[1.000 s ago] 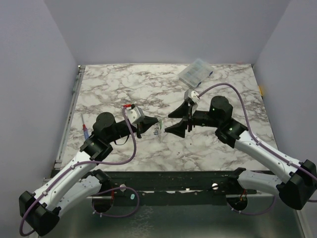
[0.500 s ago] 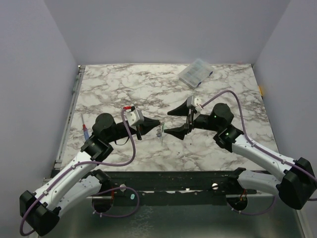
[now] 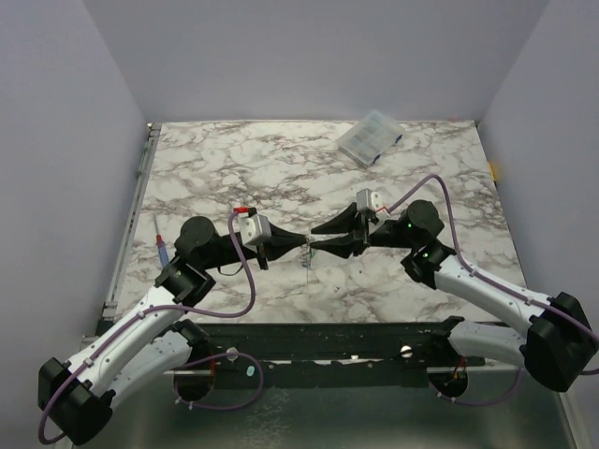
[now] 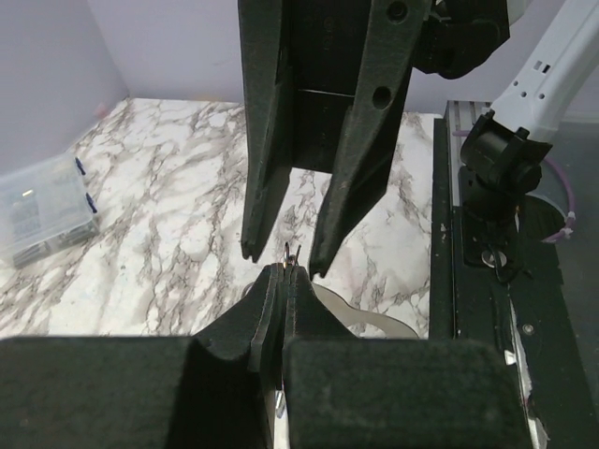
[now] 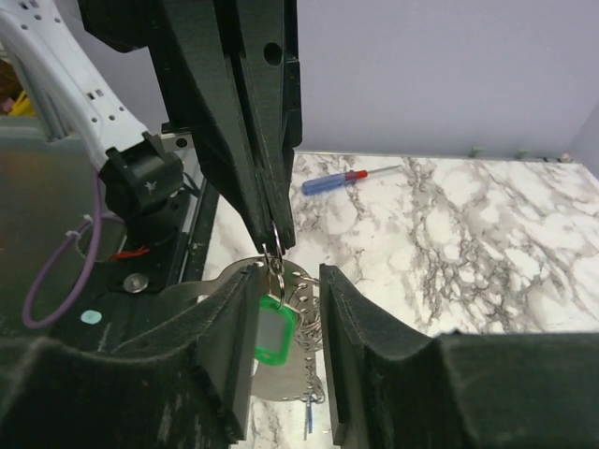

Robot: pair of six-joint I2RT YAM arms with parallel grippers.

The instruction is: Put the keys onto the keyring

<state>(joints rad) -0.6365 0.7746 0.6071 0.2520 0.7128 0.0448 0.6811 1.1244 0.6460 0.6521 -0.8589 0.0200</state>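
My left gripper (image 3: pixel 305 241) (image 4: pixel 284 272) is shut on the keyring, whose thin wire loop (image 4: pixel 290 251) (image 5: pixel 273 254) pokes out past its tips. From the loop hangs the green-tagged key (image 5: pixel 269 335), with a pale perforated silvery band (image 5: pixel 281 382) (image 4: pixel 367 319) and a small blue key (image 5: pixel 309 419) lower down. My right gripper (image 3: pixel 314 238) (image 5: pixel 288 273) faces the left one tip to tip. Its jaws stand apart on either side of the green tag, the left finger close beside it. In the top view the hanging keys (image 3: pixel 306 261) are only a tiny speck.
A clear plastic compartment box (image 3: pixel 369 137) (image 4: pixel 42 210) sits at the far right of the marble table. A blue and red screwdriver (image 3: pixel 162 248) (image 5: pixel 342 178) lies at the left edge. A black rail (image 3: pixel 328 339) runs along the near edge.
My right gripper has stayed with its tips near the left gripper's, and its jaws have narrowed around the hanging keys. The left gripper has stayed shut and shifted slightly right.
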